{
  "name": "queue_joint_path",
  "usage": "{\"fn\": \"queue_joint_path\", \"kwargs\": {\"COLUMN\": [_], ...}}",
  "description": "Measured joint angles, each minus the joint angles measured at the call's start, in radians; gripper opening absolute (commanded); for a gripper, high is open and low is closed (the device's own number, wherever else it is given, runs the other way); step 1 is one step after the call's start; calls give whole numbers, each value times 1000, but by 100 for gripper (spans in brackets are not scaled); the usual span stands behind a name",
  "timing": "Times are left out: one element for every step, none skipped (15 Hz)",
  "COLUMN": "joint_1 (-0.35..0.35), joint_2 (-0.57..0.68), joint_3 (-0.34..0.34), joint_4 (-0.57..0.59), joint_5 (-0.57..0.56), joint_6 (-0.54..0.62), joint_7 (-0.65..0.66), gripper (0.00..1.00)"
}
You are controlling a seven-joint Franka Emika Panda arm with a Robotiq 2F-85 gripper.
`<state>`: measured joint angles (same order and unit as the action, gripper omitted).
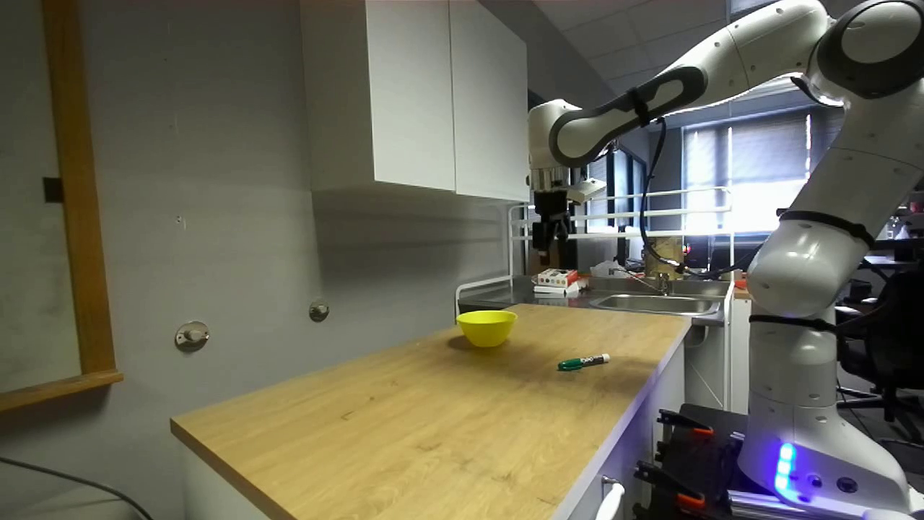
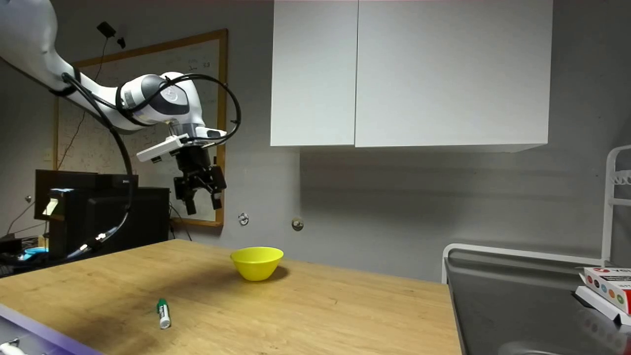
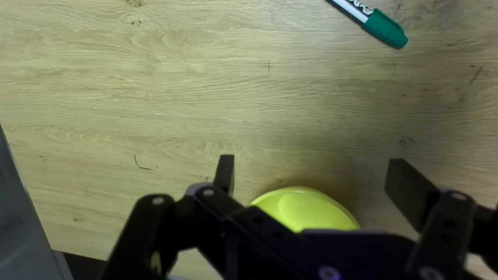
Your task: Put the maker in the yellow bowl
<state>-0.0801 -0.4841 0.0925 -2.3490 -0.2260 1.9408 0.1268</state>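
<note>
The marker, with a green cap and a white and black barrel, lies on the wooden counter in both exterior views (image 1: 583, 362) (image 2: 163, 314). In the wrist view the marker (image 3: 369, 21) is at the top right, its barrel end cut off by the frame. The yellow bowl stands upright on the counter in both exterior views (image 1: 487, 328) (image 2: 256, 264), and no contents show in it. In the wrist view the bowl (image 3: 307, 210) is partly hidden behind my gripper (image 3: 311, 161). My gripper is open and empty, high above the counter in both exterior views (image 1: 550, 249) (image 2: 203, 207).
The wooden counter (image 1: 404, 404) carries the bowl and marker. A white wall cabinet (image 1: 411, 94) hangs over its back side. A small printed box (image 2: 609, 286) lies on the dark surface beyond the counter's end. A sink (image 1: 653, 303) and a white rack (image 1: 621, 214) are beyond too.
</note>
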Motion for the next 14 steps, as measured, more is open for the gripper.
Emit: {"fn": "queue_joint_path", "kwargs": {"joint_1": [0, 0, 2, 3, 4, 4, 4, 4, 4, 4, 6, 8, 11, 13], "joint_2": [0, 0, 0, 0, 0, 1, 3, 7, 12, 18, 24, 30, 34, 39], "joint_3": [0, 0, -1, -3, -5, -7, -8, -10, -11, -11, -12, -14, -15, -18], "joint_4": [0, 0, 0, 0, 0, -1, -1, -3, -7, -14, -24, -37, -55, -78], "joint_5": [0, 0, 0, 0, 0, -1, -4, -11, -19, -28, -39, -51, -65, -86], "joint_6": [0, 0, 0, 0, 0, 0, 2, 6, 14, 21, 27, 31, 33, 33], "joint_7": [0, 0, 0, 0, 0, 0, 0, 0, -2, -7, -15, -34, -58, -86], "gripper": [100, 100, 100, 100, 100, 100, 100, 100, 100, 100, 100, 100, 100, 100]}}
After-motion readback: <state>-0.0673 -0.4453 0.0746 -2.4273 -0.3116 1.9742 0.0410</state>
